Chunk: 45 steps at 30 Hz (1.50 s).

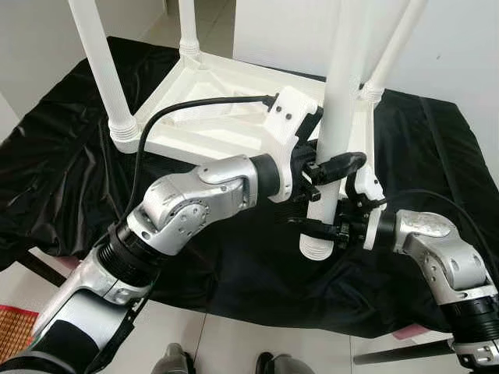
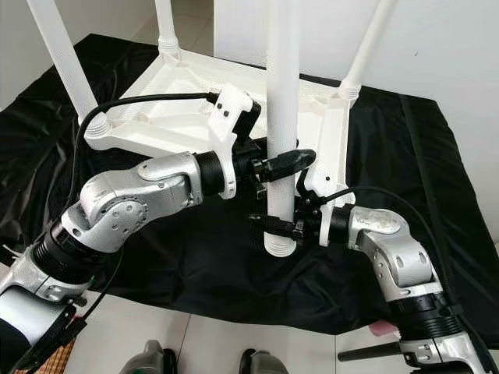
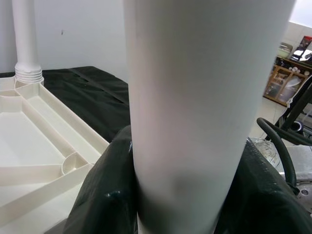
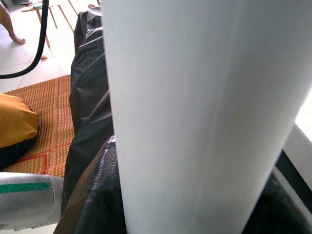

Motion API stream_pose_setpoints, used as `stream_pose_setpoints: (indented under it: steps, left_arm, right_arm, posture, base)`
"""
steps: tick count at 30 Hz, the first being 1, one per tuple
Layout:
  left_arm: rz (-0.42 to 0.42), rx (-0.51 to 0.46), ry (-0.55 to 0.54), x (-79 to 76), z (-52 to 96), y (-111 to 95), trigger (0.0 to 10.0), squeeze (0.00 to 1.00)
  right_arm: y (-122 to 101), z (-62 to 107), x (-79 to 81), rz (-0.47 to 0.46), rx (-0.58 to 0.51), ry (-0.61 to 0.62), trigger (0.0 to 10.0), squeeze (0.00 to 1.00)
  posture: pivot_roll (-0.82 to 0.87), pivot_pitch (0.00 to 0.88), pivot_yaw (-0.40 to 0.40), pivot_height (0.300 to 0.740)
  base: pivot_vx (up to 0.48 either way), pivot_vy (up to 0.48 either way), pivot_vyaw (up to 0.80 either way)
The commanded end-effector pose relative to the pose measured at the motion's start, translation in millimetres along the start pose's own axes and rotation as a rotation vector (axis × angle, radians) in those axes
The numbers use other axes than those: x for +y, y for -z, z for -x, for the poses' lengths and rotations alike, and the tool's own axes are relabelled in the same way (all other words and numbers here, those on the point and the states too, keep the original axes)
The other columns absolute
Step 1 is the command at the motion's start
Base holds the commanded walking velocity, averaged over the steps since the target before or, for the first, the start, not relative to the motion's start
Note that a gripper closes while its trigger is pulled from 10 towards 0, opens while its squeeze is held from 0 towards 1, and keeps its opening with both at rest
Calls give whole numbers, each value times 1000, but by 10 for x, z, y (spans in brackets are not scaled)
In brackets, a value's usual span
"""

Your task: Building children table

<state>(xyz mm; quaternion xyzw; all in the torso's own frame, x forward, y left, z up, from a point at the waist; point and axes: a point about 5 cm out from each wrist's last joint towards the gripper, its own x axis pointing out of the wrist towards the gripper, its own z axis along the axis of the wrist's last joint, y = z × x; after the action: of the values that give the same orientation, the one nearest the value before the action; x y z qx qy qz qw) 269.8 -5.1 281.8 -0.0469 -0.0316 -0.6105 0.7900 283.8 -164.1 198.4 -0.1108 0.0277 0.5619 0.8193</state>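
Note:
A white plastic table top (image 1: 210, 101) lies upside down on a black-draped surface, with three white legs standing up from its corners. A fourth white leg (image 1: 337, 117) is held upright in front of the top's near right corner, its threaded end (image 1: 316, 248) hanging free above the cloth. My left gripper (image 1: 337, 166) is shut on this leg from the left. My right gripper (image 1: 323, 226) is shut on it lower down, just above the threads. The leg (image 3: 195, 112) stands close up between the fingers in both wrist views, as the leg (image 4: 195, 117) does here.
The black cloth (image 1: 70, 156) covers the whole work surface. A white wall stands behind. Pale floor tiles lie at the near edge, with a woven orange mat (image 1: 12, 327) at lower left. My feet (image 1: 175, 362) show at the bottom.

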Motion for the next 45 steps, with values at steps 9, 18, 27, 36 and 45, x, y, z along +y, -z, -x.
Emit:
stream_pose_setpoints:
  steps: [9,18,27,36,45]
  left_arm:
    - [-5,44,422,-198,-1,-98,10000,0]
    - [-63,70,196,8,-92,-227,10000,0]
    - [-77,30,-50,217,-171,-366,10000,0]
    - [-128,-10,-141,245,-192,-500,10000,0]
    - [-145,-16,-189,249,-231,-470,10000,0]
  right_arm:
    - [-75,30,-68,5,-32,70,10000,1000]
    - [-134,-15,-161,-17,-95,221,10000,1000]
    - [-141,-168,-232,-31,-127,436,10000,0]
    - [-203,-336,-211,-67,-187,591,10000,0]
    - [-312,-431,-206,-108,-224,742,10000,0]
  posture:
    - [26,125,-67,740]
    - [25,120,-65,740]
    - [29,114,-70,740]
    - [29,114,-70,740]
    - [36,104,-76,740]
  base:
    - [0,0,0]
    - [0,0,0]
    - [0,0,0]
    - [0,0,0]
    - [0,0,0]
